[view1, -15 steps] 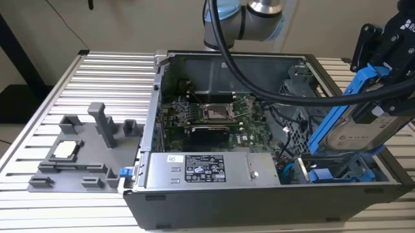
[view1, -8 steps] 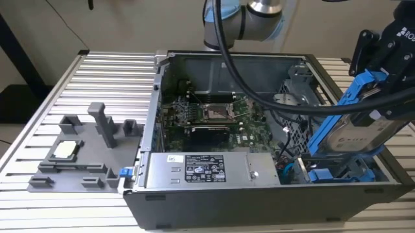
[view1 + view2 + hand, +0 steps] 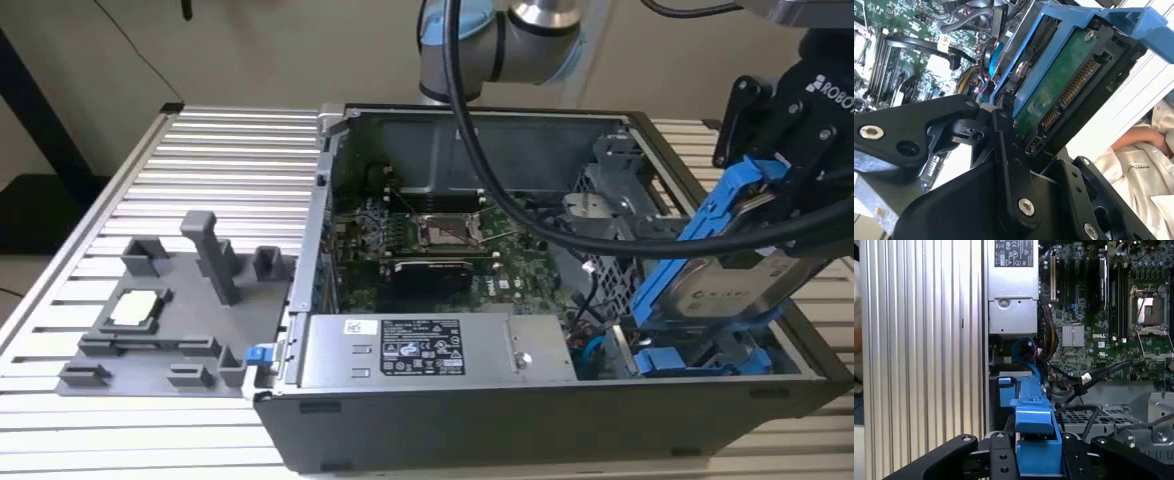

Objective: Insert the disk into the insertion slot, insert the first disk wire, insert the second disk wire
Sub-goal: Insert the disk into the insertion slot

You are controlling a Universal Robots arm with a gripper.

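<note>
1 disk, in blue carrier, stood steeply tilted, the pincer clamped on its upper end, its long axis running down from there to the insertion slot in the computer case's corner at the exterior view's right, lower end at the blue rails.

The disk is silver-grey edged bright blue; the motherboard is green.

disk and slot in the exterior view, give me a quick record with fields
disk: tilted steeply, lower end at the insertion slot
gripper: shut on the disk's blue carrier
insertion slot: case corner at the exterior view's right, disk not yet flat in it
disk connectors: bare, no wire plugged in
power-supply box: beside the insertion slot
</note>
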